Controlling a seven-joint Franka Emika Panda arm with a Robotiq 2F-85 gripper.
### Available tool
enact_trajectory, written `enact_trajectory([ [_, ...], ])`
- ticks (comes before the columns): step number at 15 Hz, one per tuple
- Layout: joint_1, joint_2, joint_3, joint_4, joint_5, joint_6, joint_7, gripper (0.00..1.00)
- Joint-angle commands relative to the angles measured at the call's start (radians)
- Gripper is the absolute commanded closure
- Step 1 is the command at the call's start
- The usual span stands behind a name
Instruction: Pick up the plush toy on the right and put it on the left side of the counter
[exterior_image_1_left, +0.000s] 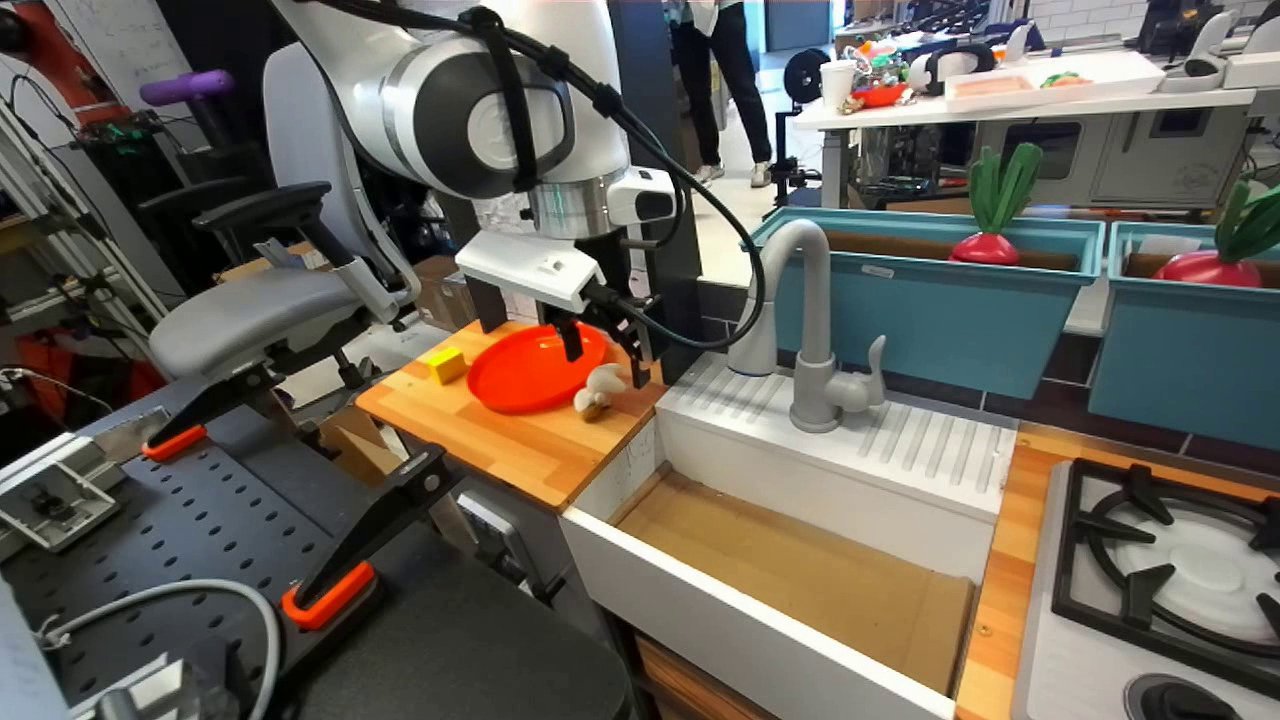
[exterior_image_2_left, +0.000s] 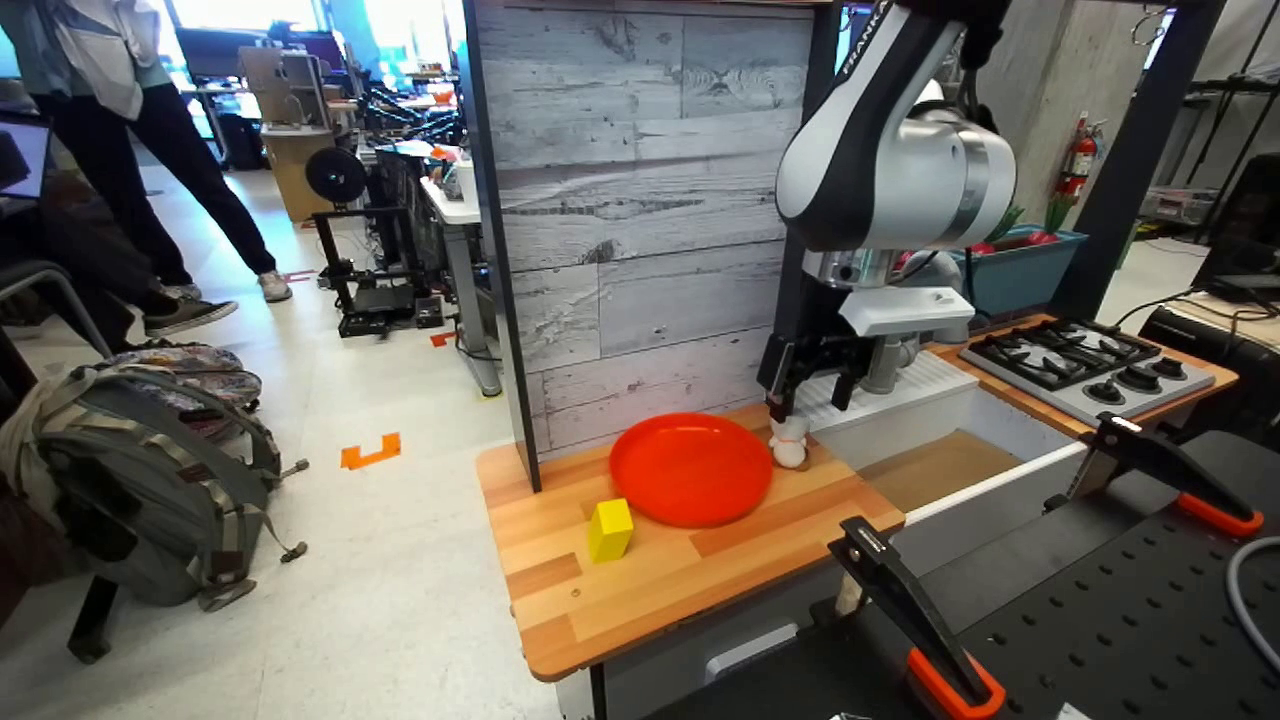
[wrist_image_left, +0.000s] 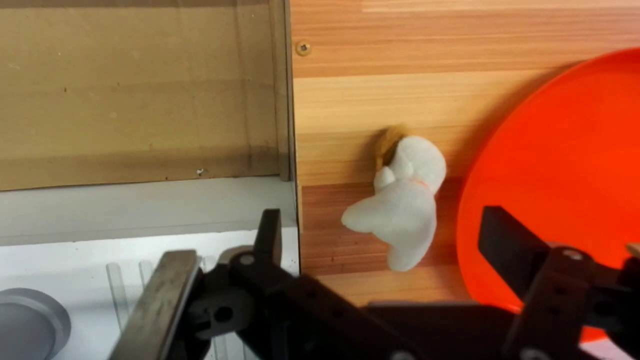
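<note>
The plush toy is a small off-white rounded lump with ear-like ends. It sits on the wooden counter, between the red plate and the sink edge. In an exterior view it stands close by the plate's rim. In the wrist view the plush toy shows between the fingers, with a brown part under one end. My gripper is open and empty, pointing down above the toy. In the wrist view one finger is over the sink ledge and one over the plate; neither touches the toy.
The red plate covers much of the counter's middle. A yellow block stands beyond it. The white sink with a grey faucet adjoins the counter. A wooden-backed wall panel rises behind. Black clamps grip the front.
</note>
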Motion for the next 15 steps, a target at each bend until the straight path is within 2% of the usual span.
enact_trajectory([
  [1,0.013,0.050,-0.001,0.066,-0.006,-0.005,0.029,0.11],
  [2,0.013,0.058,-0.001,0.077,-0.006,-0.008,0.031,0.26],
  [5,0.014,0.076,-0.004,0.099,-0.006,-0.019,0.045,0.50],
  [6,0.015,0.079,-0.006,0.102,-0.006,-0.021,0.049,0.52],
  [7,0.015,0.083,-0.006,0.108,-0.006,-0.024,0.053,0.15],
  [8,0.015,0.088,-0.007,0.113,-0.007,-0.026,0.055,0.19],
  [9,0.015,0.092,-0.007,0.118,-0.007,-0.029,0.057,0.18],
  [11,0.012,0.096,-0.005,0.125,-0.008,-0.042,0.052,0.05],
  [12,0.008,0.096,-0.002,0.127,-0.008,-0.048,0.048,0.47],
  [14,0.005,0.094,-0.002,0.126,-0.007,-0.051,0.044,0.43],
  [15,0.001,0.091,0.001,0.123,-0.006,-0.048,0.041,0.50],
])
